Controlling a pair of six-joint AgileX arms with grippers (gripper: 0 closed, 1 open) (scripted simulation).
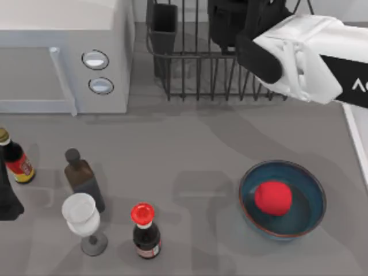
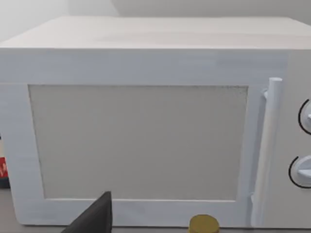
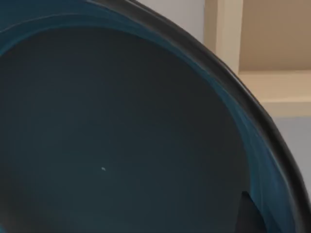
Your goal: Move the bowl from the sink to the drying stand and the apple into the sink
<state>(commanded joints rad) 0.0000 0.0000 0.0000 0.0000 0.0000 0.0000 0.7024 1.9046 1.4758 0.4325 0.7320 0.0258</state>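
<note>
Right tool: reached over the rack (image 1: 215, 75) at the top view's back, just right of the middle; its fingers are hidden behind the white arm, so open or closed cannot be told.
Right wrist view: a bowl (image 3: 121, 136) is seen close up, dark teal inside, its dark rim curving across; whether it is gripped cannot be told.
Second bowl (image 1: 283, 199): set upright on the counter (image 1: 190, 149), mouth upward, near the right edge.
Apple (image 1: 273, 197): lying inside that second bowl, round, with no long axis.
Sink (image 1: 356, 138): a pale edge is seen at the right border.
Left tool (image 1: 8, 198): parked at the left edge beside the bottles; its state cannot be told.
Left wrist view: the microwave (image 2: 146, 121) door is faced.
</note>
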